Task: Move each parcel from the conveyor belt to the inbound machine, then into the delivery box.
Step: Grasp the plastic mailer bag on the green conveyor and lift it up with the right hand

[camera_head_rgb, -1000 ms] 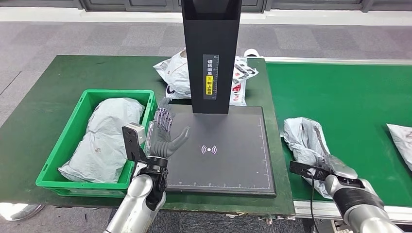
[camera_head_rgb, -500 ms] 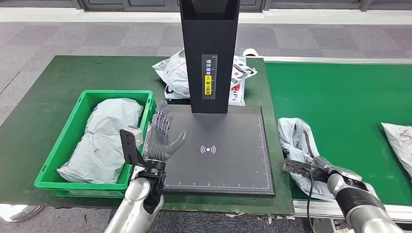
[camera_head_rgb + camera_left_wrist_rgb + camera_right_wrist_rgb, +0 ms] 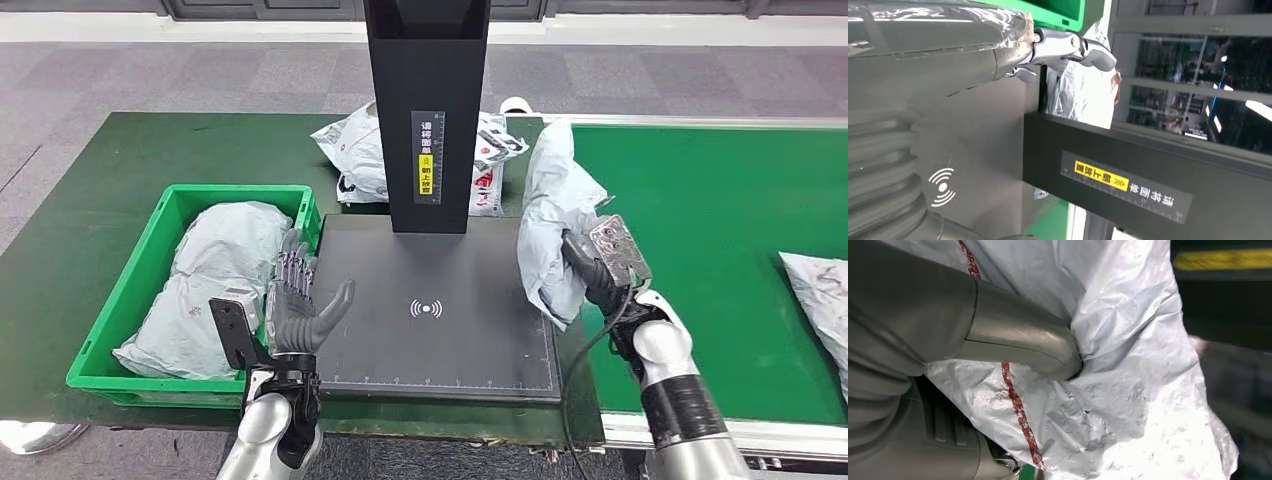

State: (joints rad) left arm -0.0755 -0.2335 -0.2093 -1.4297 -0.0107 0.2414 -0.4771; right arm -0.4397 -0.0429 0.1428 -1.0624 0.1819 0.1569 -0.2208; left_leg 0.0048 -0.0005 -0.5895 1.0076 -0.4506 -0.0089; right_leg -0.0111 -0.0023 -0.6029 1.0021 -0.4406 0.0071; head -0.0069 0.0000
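A grey carpet-tiled floor surrounds a green worktop (image 3: 120, 160), with the green conveyor belt (image 3: 720, 200) adjoining it on the right. The inbound machine (image 3: 440, 320), a flat black scanning plate with a tall black column rising from its far edge, stands on the right half of the worktop. The right robot hand (image 3: 590, 270) grips a crumpled grey parcel (image 3: 550, 215), holding it upright in the air at about 3 o'clock from the plate's white scan mark, over the plate's right edge; in the right wrist view the thumb presses into the parcel's film, which carries a red stripe. The left robot hand (image 3: 298, 305) holds nothing, its fingers spread and pointing up, palm turned toward the plate, over the plate's left edge. The delivery box (image 3: 135, 300), a green crate, sits at 9 o'clock from the plate and contains a grey bagged parcel (image 3: 215, 270). A white printed parcel (image 3: 360, 150) lies behind the column at 12 o'clock. A further parcel (image 3: 820, 290) lies on the belt at the far right edge.
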